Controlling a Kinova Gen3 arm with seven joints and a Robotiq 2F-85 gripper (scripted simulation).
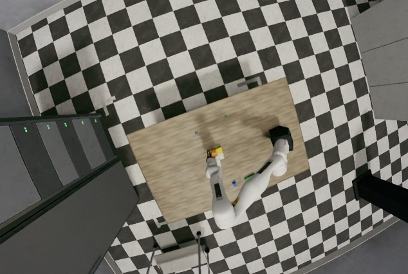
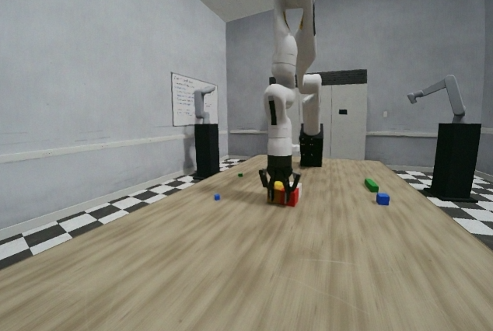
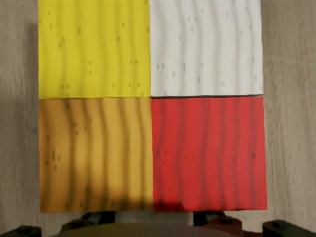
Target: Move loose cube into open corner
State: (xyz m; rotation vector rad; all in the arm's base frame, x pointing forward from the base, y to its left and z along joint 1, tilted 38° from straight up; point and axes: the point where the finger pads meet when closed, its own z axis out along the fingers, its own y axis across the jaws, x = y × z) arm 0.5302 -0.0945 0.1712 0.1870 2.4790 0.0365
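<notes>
Wrist view showing dark seam between white cube (image 1: 221, 157) (image 2: 299, 189) (image 3: 206, 46) and red cube (image 2: 294, 196) (image 3: 209, 154), exterior hiding it. Hand (image 1: 209, 154) (image 2: 281, 199) (image 3: 154, 220) standing part-open, gripping nothing.

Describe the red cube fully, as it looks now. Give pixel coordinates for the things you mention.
The red cube (image 2: 292, 197) (image 3: 209, 154) has a matte-looking top with faint wavy darker streaks and small dark flecks. It sits level on the table, forming one corner of the four-cube square: flush beside the orange cube (image 3: 95, 154), with a thin dark line between it and the white cube (image 3: 206, 46).
</notes>
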